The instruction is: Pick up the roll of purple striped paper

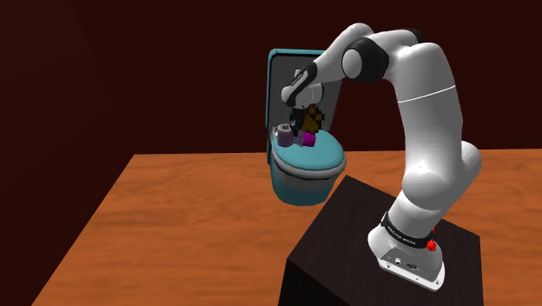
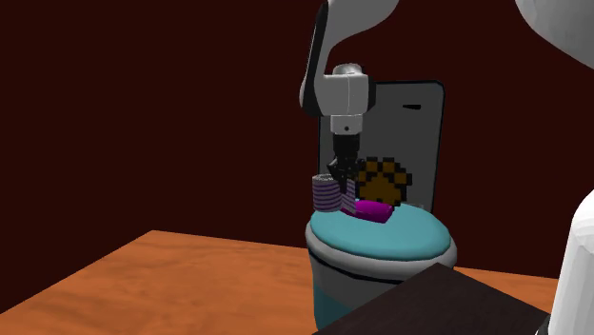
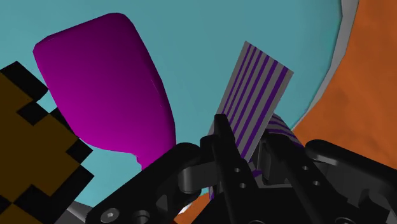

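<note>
Reading the second exterior view from its left: first the roll of paper (image 2: 328,195), pale with purple stripes, standing upright on the left part of the teal toilet lid (image 2: 419,243). Just right of it and overlapping its top edge, the black gripper (image 2: 340,179), pointing straight down. Further right, a magenta block (image 2: 372,211) lying on the same lid, then a brown pixelled thing (image 2: 386,181) behind it, near the raised grey panel (image 2: 414,114). Seen from the wrist, fingers (image 3: 219,137) drawn near together, with a striped flap (image 3: 257,92) of the paper running down between them and touching both. Looks clamped on the roll by that loose end or by its wall, though cannot tell which. Probably very light, soft and easily crushed, dry-surfaced and so unlikely to slip. Likely to unwind or tear if hauled by a loose end alone, so better to pinch across the wound wall, near the top rim, with gentle pressure. Needs a straight lift to clear the magenta block close beside
</note>
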Controlling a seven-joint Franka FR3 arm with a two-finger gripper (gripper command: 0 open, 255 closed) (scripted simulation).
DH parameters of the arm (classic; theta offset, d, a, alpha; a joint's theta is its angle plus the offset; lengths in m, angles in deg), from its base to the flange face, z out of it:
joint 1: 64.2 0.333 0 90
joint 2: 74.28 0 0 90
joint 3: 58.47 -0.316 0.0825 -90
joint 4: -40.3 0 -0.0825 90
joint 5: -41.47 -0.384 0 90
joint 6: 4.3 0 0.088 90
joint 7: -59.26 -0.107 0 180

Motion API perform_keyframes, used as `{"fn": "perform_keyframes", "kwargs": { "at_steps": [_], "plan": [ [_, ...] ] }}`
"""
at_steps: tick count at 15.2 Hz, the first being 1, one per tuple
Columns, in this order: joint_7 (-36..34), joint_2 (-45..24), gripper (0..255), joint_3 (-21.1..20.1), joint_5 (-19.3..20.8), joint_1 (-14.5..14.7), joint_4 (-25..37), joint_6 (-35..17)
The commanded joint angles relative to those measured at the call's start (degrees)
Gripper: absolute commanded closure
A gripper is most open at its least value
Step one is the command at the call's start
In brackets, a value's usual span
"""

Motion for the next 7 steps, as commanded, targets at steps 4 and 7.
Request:
{"fn": "perform_keyframes", "kwargs": {
  "at_steps": [4,7],
  "plan": [
    [-0.39,2.79,255,0.69,0.83,0.47,-0.19,2.52],
    [-0.49,3.37,255,0.84,1.02,0.57,-0.15,3.13]
  ]
}}
